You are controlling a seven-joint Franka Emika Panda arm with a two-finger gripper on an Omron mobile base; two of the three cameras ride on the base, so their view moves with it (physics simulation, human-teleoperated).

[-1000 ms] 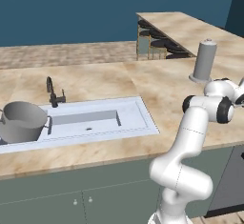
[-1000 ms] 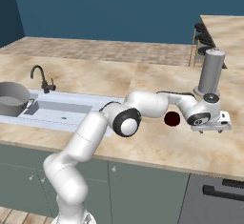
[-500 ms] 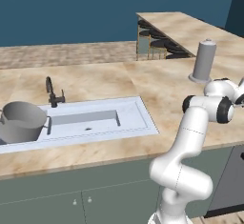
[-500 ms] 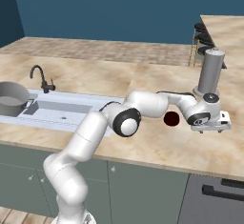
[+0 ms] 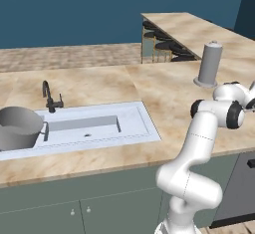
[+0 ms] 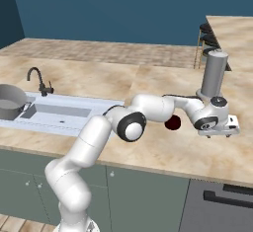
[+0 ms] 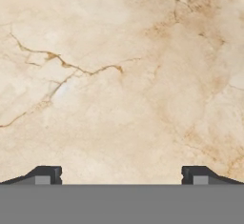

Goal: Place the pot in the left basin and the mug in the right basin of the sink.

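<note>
The grey metal pot [image 5: 20, 127] [image 6: 10, 102] sits at the left end of the white sink [image 5: 142, 123], covering the left basin. The long right basin [image 5: 84, 126] [image 6: 59, 113] holds nothing. On the beige counter far to the right of the sink, the small dark red mug [image 6: 173, 123] stands partly hidden behind my forearm. My gripper [image 7: 121, 176] [image 6: 219, 130] hangs just right of the mug and points down at bare marble. It is open, with its fingertips [image 7: 45, 175] wide apart and nothing between them.
A slim black faucet [image 5: 49, 95] [image 6: 39, 81] rises behind the sink. A tall grey domed cylinder [image 5: 209, 64] [image 6: 214, 77] stands on the counter just behind my hand. A raised bar counter [image 5: 189, 29] with dark stools runs along the back right.
</note>
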